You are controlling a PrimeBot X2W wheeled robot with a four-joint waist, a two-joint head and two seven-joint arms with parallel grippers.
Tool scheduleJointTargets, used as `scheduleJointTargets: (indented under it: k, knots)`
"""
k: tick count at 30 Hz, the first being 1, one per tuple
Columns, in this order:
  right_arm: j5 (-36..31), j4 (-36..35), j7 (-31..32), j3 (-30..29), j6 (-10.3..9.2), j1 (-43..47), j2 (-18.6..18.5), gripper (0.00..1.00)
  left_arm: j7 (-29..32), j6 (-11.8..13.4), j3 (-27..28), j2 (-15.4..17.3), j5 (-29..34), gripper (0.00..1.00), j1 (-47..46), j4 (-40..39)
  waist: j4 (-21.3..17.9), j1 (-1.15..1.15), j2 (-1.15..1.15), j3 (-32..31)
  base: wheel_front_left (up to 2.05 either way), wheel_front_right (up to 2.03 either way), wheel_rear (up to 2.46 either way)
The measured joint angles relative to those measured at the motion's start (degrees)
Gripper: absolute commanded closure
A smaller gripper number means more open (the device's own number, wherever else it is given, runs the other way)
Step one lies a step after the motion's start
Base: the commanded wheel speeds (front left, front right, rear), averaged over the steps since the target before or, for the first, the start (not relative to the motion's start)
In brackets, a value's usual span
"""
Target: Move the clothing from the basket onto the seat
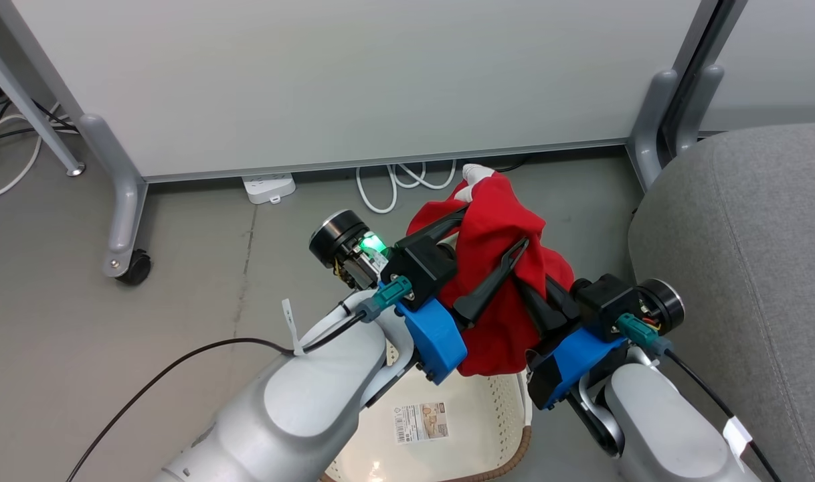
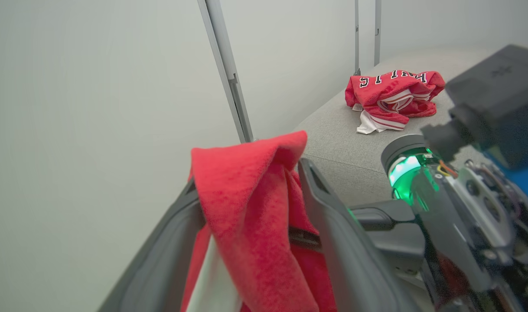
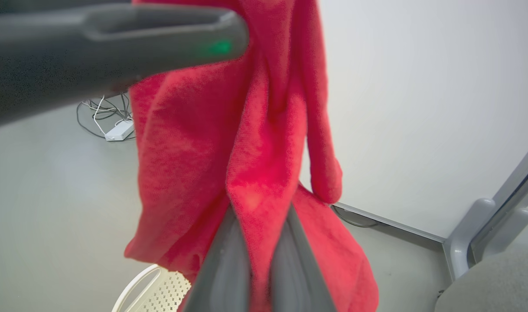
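A red garment (image 1: 498,268) hangs bunched in the air over the cream basket (image 1: 488,408), whose paper label (image 1: 421,422) shows on its bare floor. My left gripper (image 1: 494,227) has its fingers spread apart, with the cloth (image 2: 246,208) draped over and between them. From the right, my right gripper (image 1: 531,291) is shut on a fold of the same cloth (image 3: 264,173), its fingers close together. A second red jersey (image 2: 394,97) with white stripes and lettering lies crumpled on the grey seat (image 2: 342,147). The seat (image 1: 735,254) is to the right of the basket.
A white partition panel (image 1: 354,80) on grey feet with a castor (image 1: 134,268) stands just behind. A power strip (image 1: 268,187) and white cables (image 1: 401,181) lie on the grey floor under it. The basket rim (image 3: 155,286) sits below the hanging cloth.
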Motion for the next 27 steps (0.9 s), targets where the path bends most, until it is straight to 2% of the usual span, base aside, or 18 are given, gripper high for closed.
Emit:
scheduleJointTargets:
  k: [11,27]
  knots:
    - [0.57,-1.89,0.00,-3.72,0.00,-0.10,-0.31,1.00,0.00,0.33,0.91,0.07,1.04,0.00,-0.04,1.02,-2.99,0.00,0.00,1.83,0.00,0.00,0.00]
    - [0.35,-6.55,0.00,-15.91,0.00,0.02,-0.85,1.00,-0.01,-0.59,1.00,-0.02,2.77,0.00,-0.91,1.23,-10.63,0.00,0.00,6.48,0.00,0.00,0.00]
